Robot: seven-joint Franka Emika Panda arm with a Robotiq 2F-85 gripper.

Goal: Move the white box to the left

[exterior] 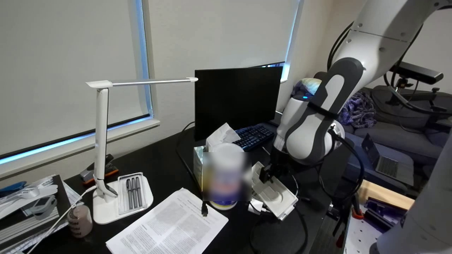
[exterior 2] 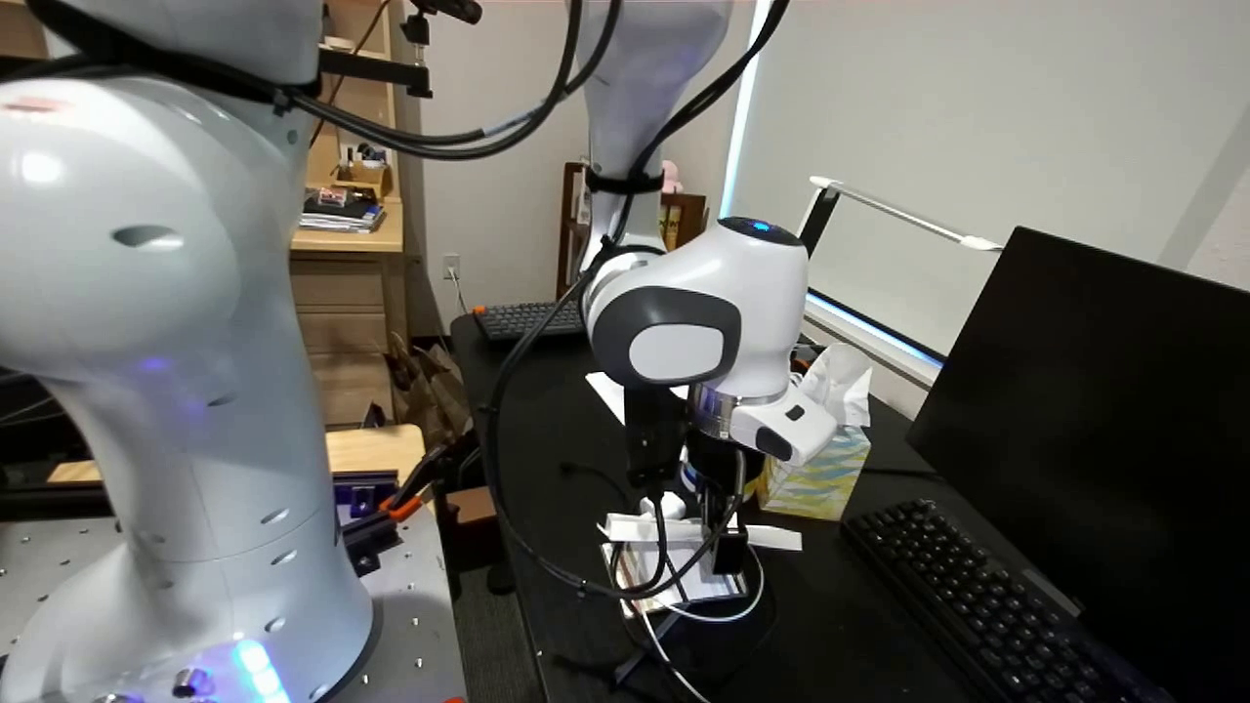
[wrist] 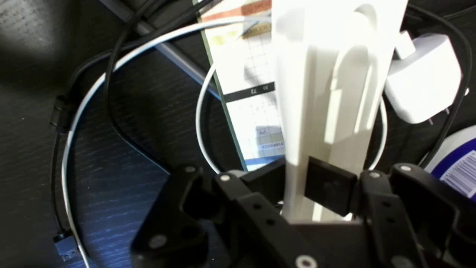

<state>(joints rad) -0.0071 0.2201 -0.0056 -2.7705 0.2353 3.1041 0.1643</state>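
The white box [exterior: 276,194] is a low, open, tray-like white box with moulded recesses, near the desk's right side. It also shows in an exterior view [exterior 2: 635,528] and in the wrist view [wrist: 334,100]. My gripper [exterior: 266,174] is shut on the box's side wall, one finger on each side of it, as the wrist view shows [wrist: 296,182]. In an exterior view the gripper [exterior 2: 728,549] holds the box raised above a printed card or pack [exterior 2: 703,578]. The box's far end runs out of the wrist view.
A wipes canister [exterior: 226,176], blurred, and a tissue box [exterior: 198,165] stand beside the white box. A white power adapter [wrist: 424,78] and loose cables [wrist: 108,70] lie around it. A lamp [exterior: 106,208], papers [exterior: 166,225], keyboard [exterior 2: 977,586] and monitor [exterior: 240,102] stand further off.
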